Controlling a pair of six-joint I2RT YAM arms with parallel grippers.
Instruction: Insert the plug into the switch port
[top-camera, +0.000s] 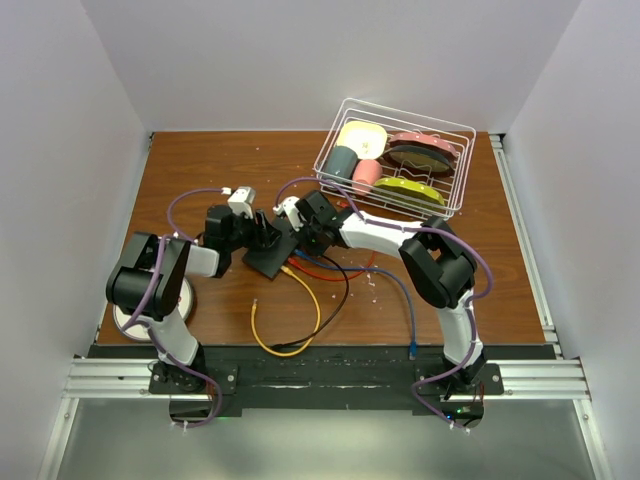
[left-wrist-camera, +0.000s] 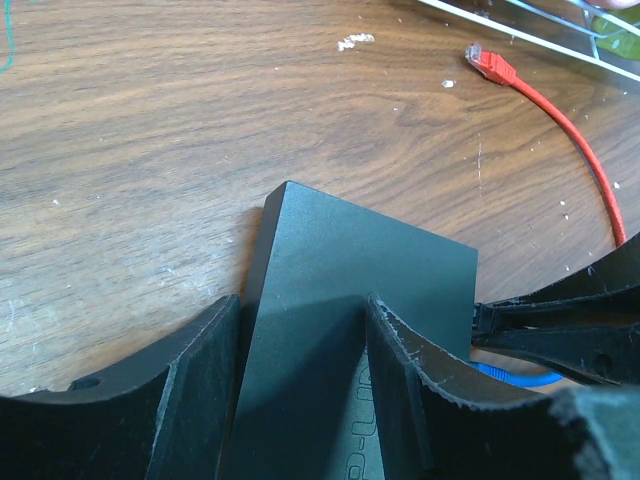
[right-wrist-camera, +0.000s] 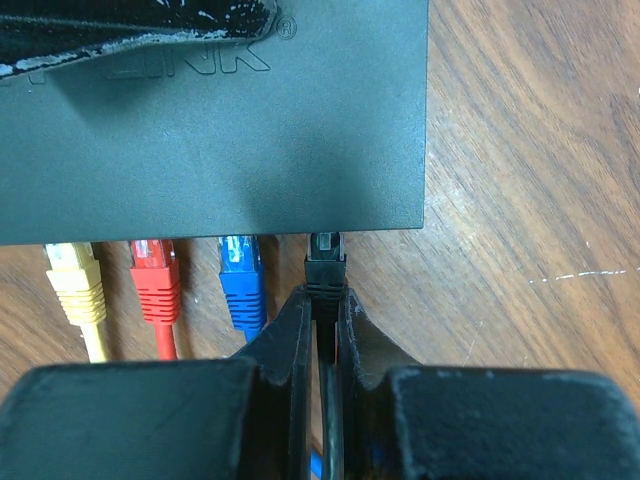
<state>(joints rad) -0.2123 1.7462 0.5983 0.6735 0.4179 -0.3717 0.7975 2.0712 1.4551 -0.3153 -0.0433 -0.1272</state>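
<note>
The switch (right-wrist-camera: 210, 120) is a flat matte-black box lying on the wood table, also visible in the top view as the switch (top-camera: 268, 262) and in the left wrist view as the switch (left-wrist-camera: 360, 300). My left gripper (left-wrist-camera: 302, 300) holds its end: one finger lies on its top face, the other against its side. My right gripper (right-wrist-camera: 322, 305) is shut on the black plug (right-wrist-camera: 326, 262), whose clear tip sits at the switch's front edge, at the port right of the blue one. Yellow (right-wrist-camera: 72, 280), red (right-wrist-camera: 154, 280) and blue (right-wrist-camera: 241, 280) plugs sit in the ports beside it.
A white wire dish basket (top-camera: 395, 155) with plates and cups stands at the back right. Yellow (top-camera: 290, 320), black and blue (top-camera: 410, 310) cables loop over the table's front. A loose red plug (left-wrist-camera: 490, 65) lies beyond the switch.
</note>
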